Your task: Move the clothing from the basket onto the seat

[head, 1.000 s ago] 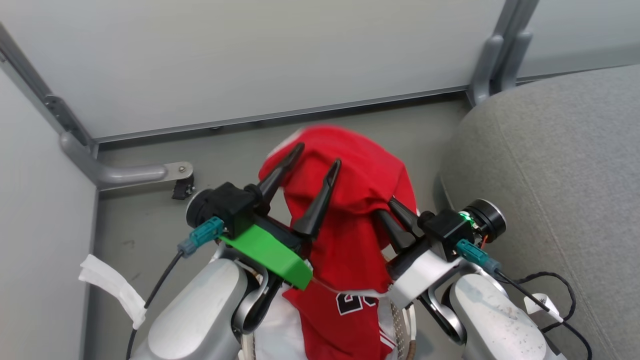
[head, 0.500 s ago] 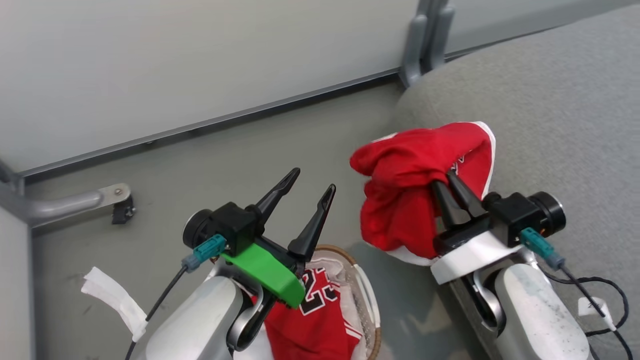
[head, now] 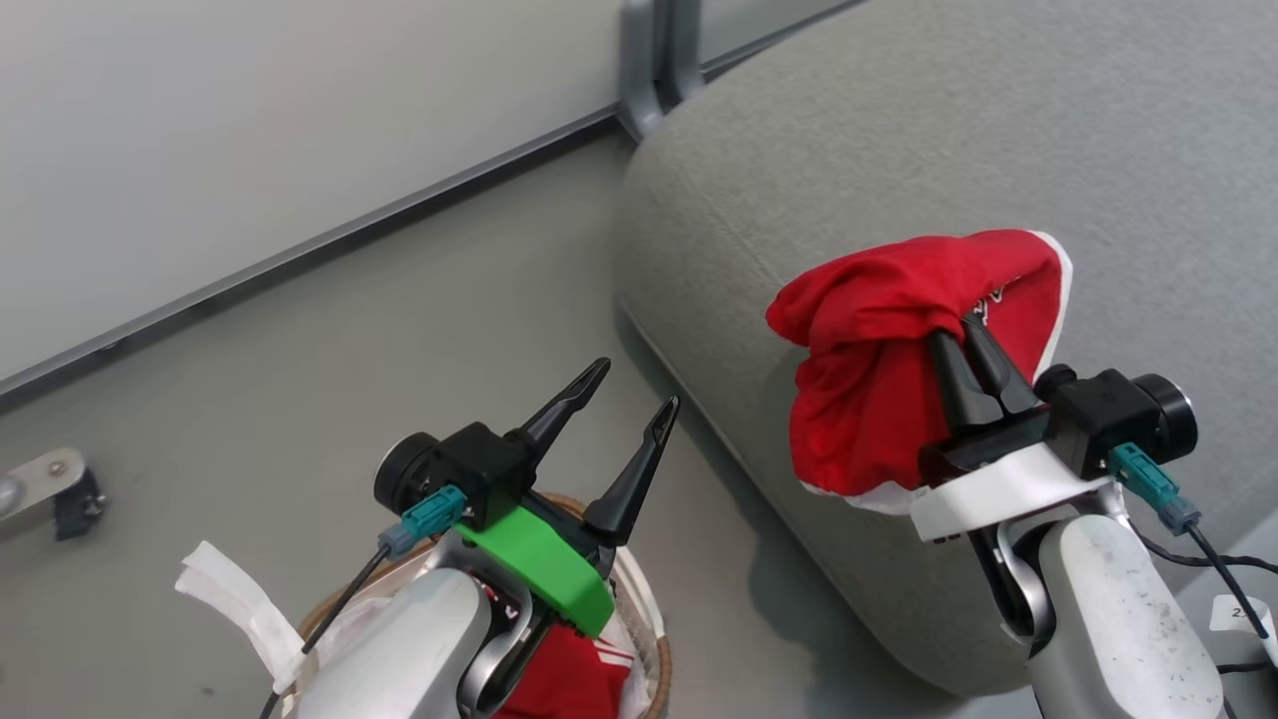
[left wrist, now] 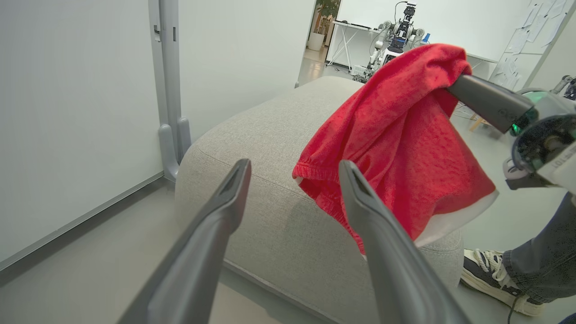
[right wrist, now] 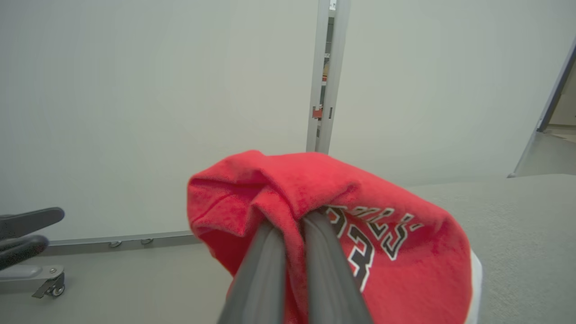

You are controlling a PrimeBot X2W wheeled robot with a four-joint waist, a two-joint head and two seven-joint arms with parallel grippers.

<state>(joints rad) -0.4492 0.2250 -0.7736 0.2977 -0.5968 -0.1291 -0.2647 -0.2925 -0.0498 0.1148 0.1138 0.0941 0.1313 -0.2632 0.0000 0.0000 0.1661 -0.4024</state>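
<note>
Over the seat's (head: 899,150) near left corner, in the head view, your right gripper (head: 963,350) pinches the red garment (head: 879,419), which a second ago hung above the basket (head: 654,639); the robot has turned right. Your left gripper (head: 635,384) stays spread and empty above the jersey (head: 564,674) left inside. From the left wrist, the garment hangs over the seat, seemingly not laid down yet. From the right wrist, the fingers press together on a fold. One piece nearly delivered, I judge; more remains.
</note>
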